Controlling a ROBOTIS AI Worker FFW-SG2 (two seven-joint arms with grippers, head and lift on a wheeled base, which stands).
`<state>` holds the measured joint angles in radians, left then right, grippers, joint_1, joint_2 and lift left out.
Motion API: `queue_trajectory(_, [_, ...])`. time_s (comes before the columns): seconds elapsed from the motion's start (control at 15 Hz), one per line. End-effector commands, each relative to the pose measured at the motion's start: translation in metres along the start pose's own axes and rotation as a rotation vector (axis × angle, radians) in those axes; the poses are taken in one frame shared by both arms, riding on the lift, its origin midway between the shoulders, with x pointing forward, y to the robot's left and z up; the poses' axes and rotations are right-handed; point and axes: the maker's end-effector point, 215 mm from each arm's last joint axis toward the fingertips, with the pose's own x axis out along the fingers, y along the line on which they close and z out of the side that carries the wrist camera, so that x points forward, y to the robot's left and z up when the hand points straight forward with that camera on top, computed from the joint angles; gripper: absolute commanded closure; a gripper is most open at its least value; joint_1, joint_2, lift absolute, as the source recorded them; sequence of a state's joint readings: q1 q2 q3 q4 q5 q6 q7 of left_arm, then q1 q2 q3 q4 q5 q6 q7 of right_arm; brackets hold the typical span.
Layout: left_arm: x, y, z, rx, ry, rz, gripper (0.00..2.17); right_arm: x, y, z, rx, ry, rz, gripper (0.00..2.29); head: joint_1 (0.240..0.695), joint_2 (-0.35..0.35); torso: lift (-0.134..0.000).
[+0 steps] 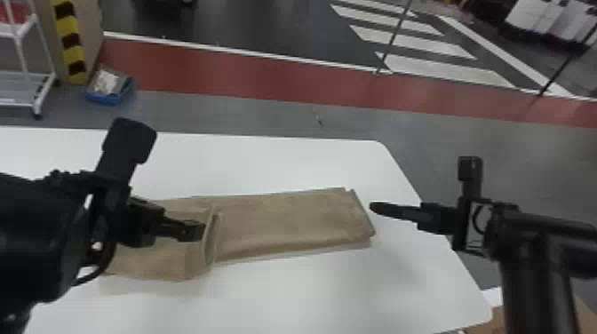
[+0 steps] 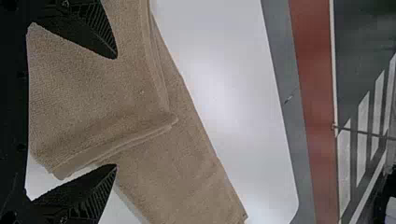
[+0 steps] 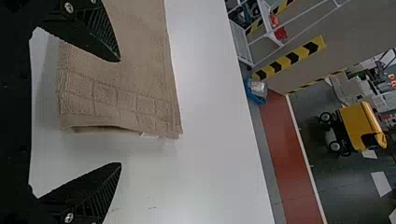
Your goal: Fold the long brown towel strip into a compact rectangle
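Observation:
The brown towel (image 1: pixel 288 222) lies across the table, its left part folded over into a raised, layered fold. Above that folded part is my left gripper (image 1: pixel 191 231). In the left wrist view my left gripper (image 2: pixel 116 111) stands open, its fingers spread over the towel's fold (image 2: pixel 102 93). Just off the towel's right end is my right gripper (image 1: pixel 377 208). The right wrist view has my right gripper (image 3: pixel 121 112) open, with the towel's end (image 3: pixel 116 102) partly between its fingers and not clamped.
The white table (image 1: pixel 266 164) has its right edge beneath the right arm. Beyond its far edge, a blue box (image 1: pixel 110 88) and a white rack (image 1: pixel 26 75) stand on the floor. Cardboard (image 1: pixel 493 322) shows at the lower right.

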<state>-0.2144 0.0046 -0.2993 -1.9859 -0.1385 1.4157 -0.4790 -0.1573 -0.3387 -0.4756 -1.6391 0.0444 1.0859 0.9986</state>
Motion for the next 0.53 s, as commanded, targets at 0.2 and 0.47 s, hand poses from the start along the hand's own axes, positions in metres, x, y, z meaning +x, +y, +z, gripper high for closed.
queue_trajectory(0.2, [-0.034, 0.082, 0.006, -0.184, -0.115, 0.063, 0.03, 0.027, 0.107, -0.009, 0.007, -0.017, 0.163, 0.09, 0.695, -0.331, -0.120])
queue_trajectory(0.47, [-0.064, 0.141, -0.008, -0.327, -0.247, 0.077, 0.02, 0.050, 0.179, -0.036, 0.027, 0.051, 0.246, 0.09, 0.695, -0.160, -0.120])
